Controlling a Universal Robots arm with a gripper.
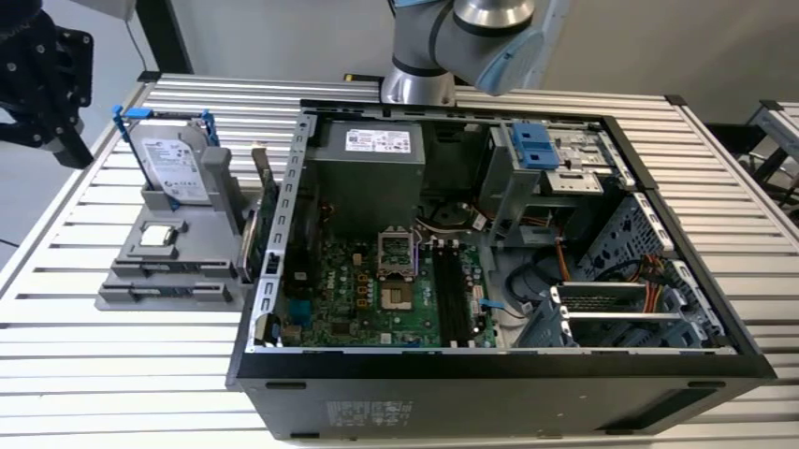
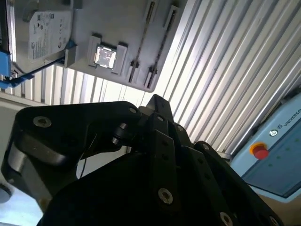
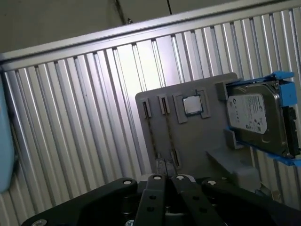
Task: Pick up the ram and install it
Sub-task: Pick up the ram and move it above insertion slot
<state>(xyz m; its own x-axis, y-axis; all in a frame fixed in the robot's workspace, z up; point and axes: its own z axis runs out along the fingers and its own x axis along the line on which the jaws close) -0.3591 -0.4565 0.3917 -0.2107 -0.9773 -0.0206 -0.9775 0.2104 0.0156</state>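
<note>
Starting at the exterior view's far left with the gripper [image 1: 63, 140]: hangs black above the edge of the slatted table [image 1: 75, 374], well apart from the computer case [image 1: 500, 374]. Clenched, going by both wrist views, with the fingers [image 3: 153, 188] pressed together and nothing between them.

Rightward next, to the gray holder [image 1: 125, 301] lying flat on the table just beside the case. Carries the hard drive [image 1: 168, 164] in blue brackets at the end toward the exterior view's top, then the square silver processor chip [image 1: 156, 235], then two narrow slots at the other end. As for the ram [image 1: 168, 292]: appears to stand on edge in the slot farthest from the hard drive (from above, in the first wrist view, no more than a thin dark line along that slot), apart from the gripper. Hard to tell whether the neighbouring slot is filled.

Further right, into the open case lying on its side. Shows the green motherboard [image 1: 337, 299], the processor socket [image 1: 397, 253] and, just to the exterior view's right of that, the long black memory slots [image 1: 452, 295]; no telling whether anything is seated in them. Beyond those, metal bays with a blue latch [image 1: 540, 148]. Over the case's far wall, the arm [image 1: 487, 37], gray with a pale blue cap.
</note>
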